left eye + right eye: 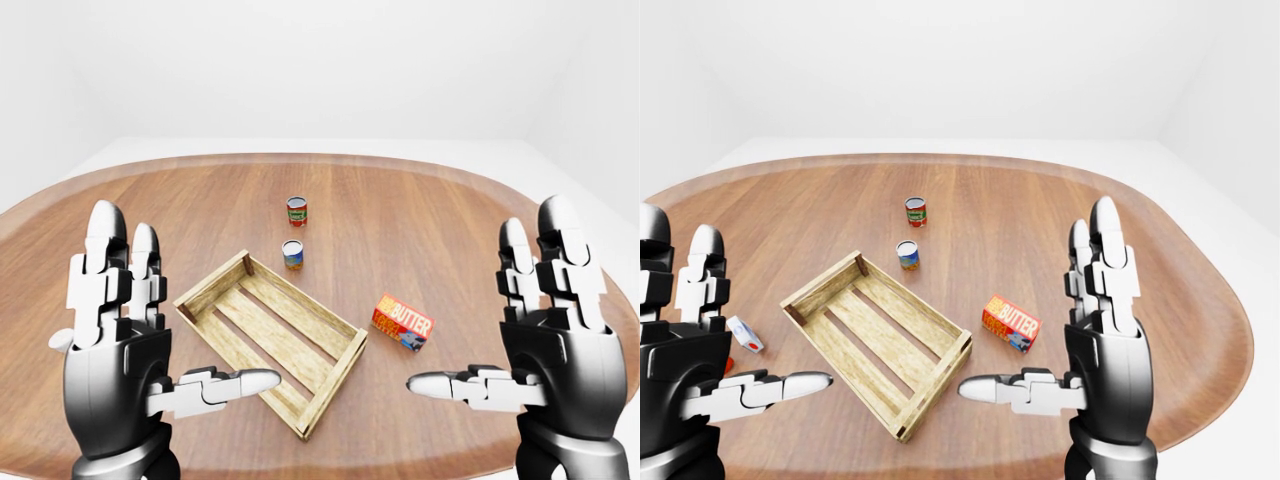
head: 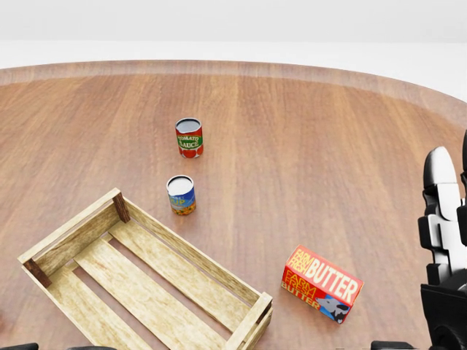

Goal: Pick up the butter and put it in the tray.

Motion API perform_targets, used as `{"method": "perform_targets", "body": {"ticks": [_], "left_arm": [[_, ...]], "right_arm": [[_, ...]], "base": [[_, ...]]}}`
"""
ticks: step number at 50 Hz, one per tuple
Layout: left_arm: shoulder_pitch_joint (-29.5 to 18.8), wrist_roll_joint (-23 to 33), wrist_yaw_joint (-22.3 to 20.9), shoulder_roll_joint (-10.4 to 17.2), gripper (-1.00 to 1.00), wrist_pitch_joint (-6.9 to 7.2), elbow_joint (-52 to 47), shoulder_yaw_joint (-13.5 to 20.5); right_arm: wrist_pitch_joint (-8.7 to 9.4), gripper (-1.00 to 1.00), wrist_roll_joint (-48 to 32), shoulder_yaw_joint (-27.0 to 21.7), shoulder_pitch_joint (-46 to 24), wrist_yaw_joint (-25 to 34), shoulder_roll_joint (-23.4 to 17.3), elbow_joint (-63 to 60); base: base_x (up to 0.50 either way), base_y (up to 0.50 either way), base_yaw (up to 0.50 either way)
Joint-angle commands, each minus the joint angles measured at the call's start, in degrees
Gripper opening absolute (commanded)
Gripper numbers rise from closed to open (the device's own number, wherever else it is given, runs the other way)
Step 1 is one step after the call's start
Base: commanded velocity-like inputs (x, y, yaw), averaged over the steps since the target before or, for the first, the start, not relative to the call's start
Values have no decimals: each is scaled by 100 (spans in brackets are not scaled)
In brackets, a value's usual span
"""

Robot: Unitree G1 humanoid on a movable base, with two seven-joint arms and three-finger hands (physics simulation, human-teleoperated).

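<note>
The butter [image 2: 322,284] is a red and orange box labelled BUTTER, lying flat on the round wooden table, to the right of the tray. The tray [image 2: 109,232] is an empty slatted wooden crate set at an angle in the lower left of the head view. My left hand [image 1: 150,330] is open, raised at the left, left of the tray. My right hand [image 1: 520,330] is open, raised at the right, right of the butter and apart from it. Neither hand holds anything.
A red tomato sauce can [image 2: 189,137] and a blue-labelled can [image 2: 181,195] stand upright above the tray. A small white and red carton [image 1: 745,335] lies left of the tray. The table's curved edge [image 1: 1200,300] runs at the right.
</note>
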Motion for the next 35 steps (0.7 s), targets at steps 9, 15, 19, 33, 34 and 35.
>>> {"method": "perform_targets", "body": {"ticks": [9, 15, 19, 33, 34, 35], "left_arm": [[7, -28, -18, -16, 100, 0, -3, 57], [-14, 45, 18, 0, 100, 0, 96, -24], [-4, -1, 16, 11, 100, 0, 76, 16], [-17, 5, -3, -10, 100, 0, 81, 38], [-21, 3, -4, -9, 100, 0, 80, 41], [-26, 4, -3, -8, 100, 0, 84, 45]], "right_arm": [[0, 100, -1984, 192, -1051, 604, -435, 561], [0, 100, -4037, 737, -1357, 1421, -706, 1038], [0, 100, -5185, 623, -1468, 2085, -657, 1343], [0, 100, -7725, -155, -1626, 3637, 16, 2133], [0, 100, -7754, -193, -1620, 3674, 36, 2186], [0, 100, -7765, -226, -1616, 3677, 61, 2206]], "base": [[0, 0, 0], [0, 0, 0], [0, 0, 0], [0, 0, 0], [0, 0, 0], [0, 0, 0]]}}
